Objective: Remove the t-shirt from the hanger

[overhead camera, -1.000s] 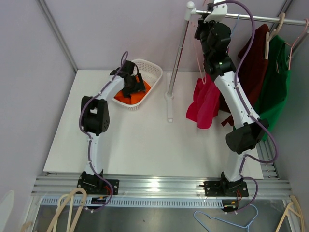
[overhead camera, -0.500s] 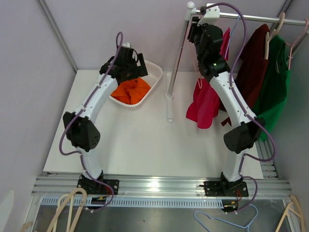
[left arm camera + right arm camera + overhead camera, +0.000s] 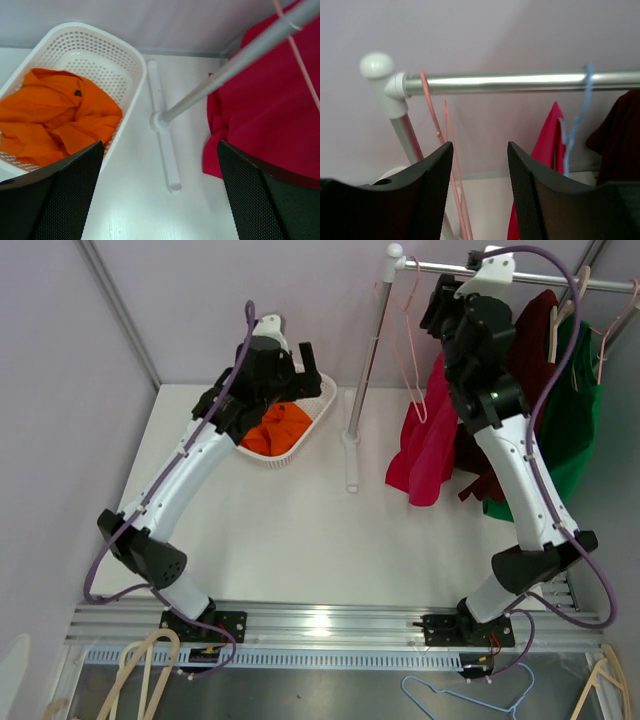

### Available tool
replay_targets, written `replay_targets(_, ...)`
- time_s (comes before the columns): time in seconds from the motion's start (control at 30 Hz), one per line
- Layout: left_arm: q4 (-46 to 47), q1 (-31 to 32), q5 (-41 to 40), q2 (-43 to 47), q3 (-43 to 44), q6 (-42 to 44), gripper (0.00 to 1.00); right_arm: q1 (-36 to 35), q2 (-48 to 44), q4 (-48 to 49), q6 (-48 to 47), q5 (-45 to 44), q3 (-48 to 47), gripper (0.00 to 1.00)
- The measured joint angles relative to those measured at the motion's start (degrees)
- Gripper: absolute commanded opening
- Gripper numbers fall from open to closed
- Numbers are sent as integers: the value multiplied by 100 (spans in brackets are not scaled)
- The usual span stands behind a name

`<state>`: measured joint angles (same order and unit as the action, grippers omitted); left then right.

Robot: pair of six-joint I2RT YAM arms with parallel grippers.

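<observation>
- Top external: the left gripper [image 3: 290,368] hovers over the white basket [image 3: 325,390], which holds an orange garment [image 3: 278,428]. The right gripper [image 3: 440,308] is up beside the rail [image 3: 540,274]. The crimson t-shirt [image 3: 425,445] hangs below it, next to an empty pink hanger [image 3: 408,340].
- Left wrist: the left gripper [image 3: 160,145] is spread wide and empty. The t-shirt [image 3: 260,115] hangs to the right.
- Right wrist: the right gripper [image 3: 480,147] has parted fingers grasping nothing. The t-shirt [image 3: 547,135] is on a blue hanger [image 3: 580,115].

Rail [image 3: 520,80] is shiny metal, basket [image 3: 117,62] perforated white plastic, orange shirt [image 3: 55,120] soft matt cloth, table [image 3: 135,210] probably glossy laminate.
</observation>
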<state>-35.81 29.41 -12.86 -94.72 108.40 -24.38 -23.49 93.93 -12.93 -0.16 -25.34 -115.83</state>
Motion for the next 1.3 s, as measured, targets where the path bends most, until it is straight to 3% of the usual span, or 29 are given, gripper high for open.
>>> replay_targets(0.27, 1029, 1097, -402, 457, -643, 758, 100, 184, -197, -1023, 219, -599, -1038, 56)
replay_targets(0.7, 2052, 1729, -149, 997, -1045, 1681, 100, 1126, 584, -2374, 634, -664, -1696, 57)
replay_targets(1.0, 2203, 2024, -68, 1029, -1051, 1993, 99, 1482, 992, -2625, 811, -339, -1928, 51)
replay_targets(1.1, 2218, 2024, -72, 1029, -1078, 2037, 99, 1526, 1082, -2625, 861, -214, -1965, 39)
replay_targets(1.3, 2288, 2024, -96, 1029, -1217, 2063, 100, 1539, 1185, -2627, 949, -20, -1963, 55)
